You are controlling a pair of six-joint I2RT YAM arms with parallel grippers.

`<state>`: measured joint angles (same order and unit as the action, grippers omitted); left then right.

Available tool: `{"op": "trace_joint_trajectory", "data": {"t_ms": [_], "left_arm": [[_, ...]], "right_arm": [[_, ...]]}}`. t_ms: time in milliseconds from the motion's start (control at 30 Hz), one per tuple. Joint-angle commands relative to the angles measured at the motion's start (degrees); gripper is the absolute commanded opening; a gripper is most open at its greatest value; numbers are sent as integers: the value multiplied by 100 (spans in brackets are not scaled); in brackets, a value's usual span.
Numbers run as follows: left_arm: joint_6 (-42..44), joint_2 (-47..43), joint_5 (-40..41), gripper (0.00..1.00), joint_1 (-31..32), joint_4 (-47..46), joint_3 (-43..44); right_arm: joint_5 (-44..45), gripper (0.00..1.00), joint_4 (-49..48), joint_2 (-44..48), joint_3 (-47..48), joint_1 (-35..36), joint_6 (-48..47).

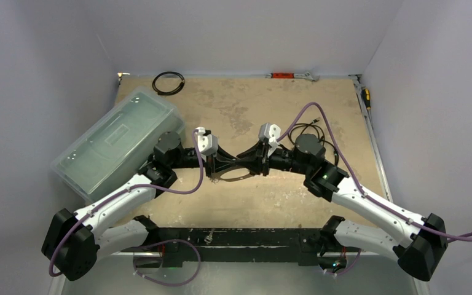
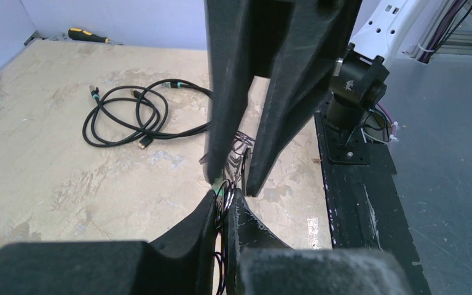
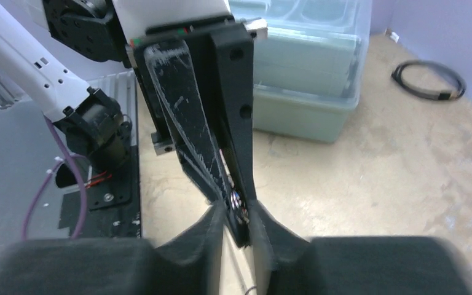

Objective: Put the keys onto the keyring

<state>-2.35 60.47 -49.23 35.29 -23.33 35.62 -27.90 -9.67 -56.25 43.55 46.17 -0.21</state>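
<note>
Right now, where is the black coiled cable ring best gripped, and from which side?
Probably from above: the black coiled cable ring lies flat, so pinch its near arc, one finger inside the loop, one outside, clear of the wall.

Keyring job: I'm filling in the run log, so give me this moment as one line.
stage: tip-to-tip meet over keyring | left fingers: shut, green tag at tips | right fingers: slightly parted

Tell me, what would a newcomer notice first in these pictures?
The left gripper and the right gripper meet tip to tip at the centre of the table, over the thin keyring. A large clear plastic box lies on the left side.
</note>
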Motion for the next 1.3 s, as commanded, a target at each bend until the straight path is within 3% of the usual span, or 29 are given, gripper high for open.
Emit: {"op": "trace_joint_trajectory", "data": {"t_ms": [0,67,133,433,767,1000,1167,1267], "left_arm": [[76,-90,-91,0,30,-274,-58],[100,-120,-82,0,30,-244,-54],[121,-151,-69,0,30,-233,-55],[209,-355,-161,0,27,-33,42],[463,-521,-309,0,20,136,131],[218,-571,-399,0,27,-24,95],[185,-618,-423,0,24,-108,86],[191,-649,-395,0,30,-104,77]], "right_arm": [[218,41,-440,216,419,24,304],[477,62,-509,471,344,23,315],[702,68,-366,647,338,16,207],[572,69,1012,512,537,15,-520],[-431,50,2102,-71,1174,15,-868],[-811,21,2112,-497,1334,15,-1001],[-822,18,2222,-735,1424,15,-1096],[-864,26,2379,-769,1461,15,-1121]]}}
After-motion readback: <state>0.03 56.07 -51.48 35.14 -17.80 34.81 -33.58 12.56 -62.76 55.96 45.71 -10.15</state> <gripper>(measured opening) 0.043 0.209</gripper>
